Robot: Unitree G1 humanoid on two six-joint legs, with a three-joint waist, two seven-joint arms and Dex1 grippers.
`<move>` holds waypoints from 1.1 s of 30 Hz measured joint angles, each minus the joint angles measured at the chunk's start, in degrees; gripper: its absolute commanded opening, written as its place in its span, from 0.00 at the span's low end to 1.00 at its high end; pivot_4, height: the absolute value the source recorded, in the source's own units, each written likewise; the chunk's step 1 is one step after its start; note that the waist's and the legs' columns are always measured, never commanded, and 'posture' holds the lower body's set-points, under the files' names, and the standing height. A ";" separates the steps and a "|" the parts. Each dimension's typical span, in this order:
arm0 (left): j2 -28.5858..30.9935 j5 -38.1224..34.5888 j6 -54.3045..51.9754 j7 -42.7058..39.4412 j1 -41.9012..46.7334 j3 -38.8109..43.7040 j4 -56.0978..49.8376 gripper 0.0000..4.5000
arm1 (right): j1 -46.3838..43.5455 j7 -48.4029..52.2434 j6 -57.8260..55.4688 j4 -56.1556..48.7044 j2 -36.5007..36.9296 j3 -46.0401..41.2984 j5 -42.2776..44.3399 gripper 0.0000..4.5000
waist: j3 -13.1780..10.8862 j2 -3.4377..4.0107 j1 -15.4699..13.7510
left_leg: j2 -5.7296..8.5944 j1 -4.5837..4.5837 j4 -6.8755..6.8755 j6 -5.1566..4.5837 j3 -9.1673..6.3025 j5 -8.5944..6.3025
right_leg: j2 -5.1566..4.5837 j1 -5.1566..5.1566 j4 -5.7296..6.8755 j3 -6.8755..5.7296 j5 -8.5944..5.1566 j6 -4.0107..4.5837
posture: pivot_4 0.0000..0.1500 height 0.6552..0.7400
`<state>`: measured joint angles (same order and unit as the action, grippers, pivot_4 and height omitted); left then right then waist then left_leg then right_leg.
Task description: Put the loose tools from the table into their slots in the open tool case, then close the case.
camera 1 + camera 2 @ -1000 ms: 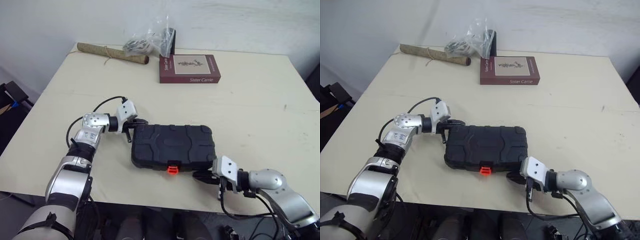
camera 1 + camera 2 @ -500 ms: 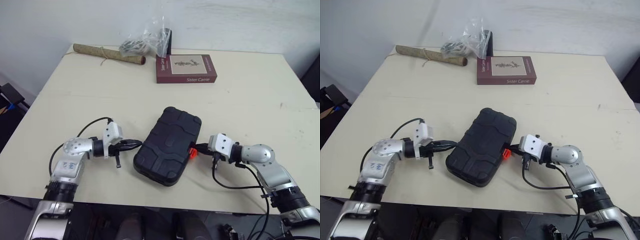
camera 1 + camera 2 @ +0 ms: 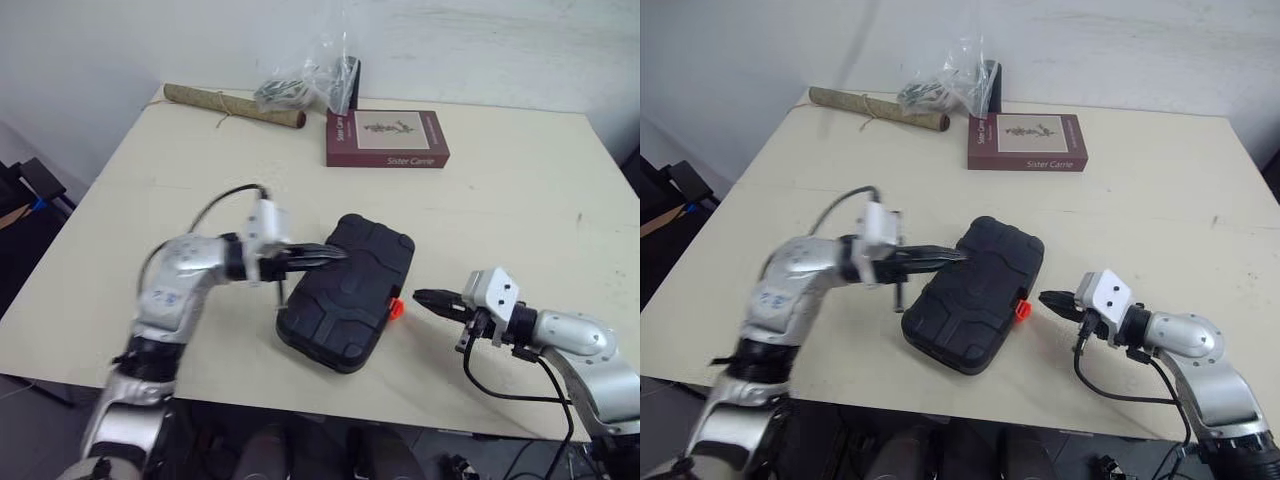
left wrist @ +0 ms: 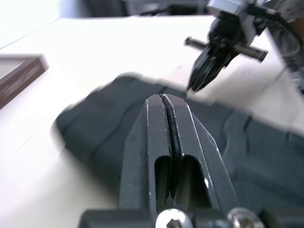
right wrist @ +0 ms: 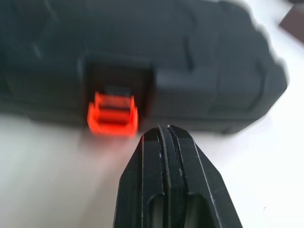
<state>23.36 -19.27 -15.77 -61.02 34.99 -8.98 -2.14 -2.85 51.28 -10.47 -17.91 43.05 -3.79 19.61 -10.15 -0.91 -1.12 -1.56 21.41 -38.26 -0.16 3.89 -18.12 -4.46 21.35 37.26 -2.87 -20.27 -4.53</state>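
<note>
The black tool case (image 3: 350, 290) lies shut and diagonal in the middle of the table, its orange latch (image 3: 395, 307) facing right. My left gripper (image 3: 340, 254) is shut with nothing in it, its tips over the case's lid near the far left side. My right gripper (image 3: 418, 296) is also shut and empty, and points at the latch from a short gap to its right. In the right wrist view the latch (image 5: 113, 114) sits just beyond the shut fingers (image 5: 164, 129). The left wrist view shows the shut left gripper (image 4: 162, 97) above the lid, with the right gripper (image 4: 197, 85) beyond.
A dark red book (image 3: 387, 139) lies at the back of the table. A clear plastic bag (image 3: 305, 85) and a brown rolled bundle (image 3: 234, 105) sit at the far left edge. The table's front edge runs close below the case.
The case turned from lengthwise to diagonal a second ago. Since half a second ago my left gripper has moved from beside the case to over its lid, and my right gripper has backed off the latch.
</note>
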 measured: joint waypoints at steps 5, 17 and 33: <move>-4.83 7.17 1.97 0.90 3.76 -8.24 10.52 0.00 | 1.58 -2.58 -4.79 -5.41 -1.23 1.35 0.53 0.01 | 0.00 -0.01 0.49 | -0.10 0.02 0.14 0.13 0.05 0.08 | 0.14 0.15 -0.17 0.02 -0.01 0.01 | 1.00 1.00; -5.67 11.73 3.90 3.00 6.09 -10.35 13.98 0.00 | 11.17 -6.07 -4.98 -5.17 -3.11 2.73 -3.60 0.01 | 0.14 0.17 0.48 | -0.08 -0.24 0.14 0.08 0.02 0.07 | 0.06 -0.13 -0.28 0.06 -0.01 0.02 | 1.00 1.00; 0.85 11.90 -1.31 0.99 6.07 -9.90 10.15 0.00 | -0.88 -8.44 -7.54 5.85 -14.75 8.58 -4.86 0.01 | 0.25 0.29 1.98 | -0.14 -0.29 0.23 0.16 0.00 0.12 | 0.10 -0.10 -0.23 0.07 -0.04 0.06 | 1.00 1.00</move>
<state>24.21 -7.36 -17.09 -60.03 41.06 -18.89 8.01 -3.74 42.84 -18.00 -12.06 28.31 4.79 14.75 -9.90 -0.62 0.86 -1.69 21.12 -38.03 0.01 3.89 -18.00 -4.36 21.25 37.03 -2.80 -20.31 -4.47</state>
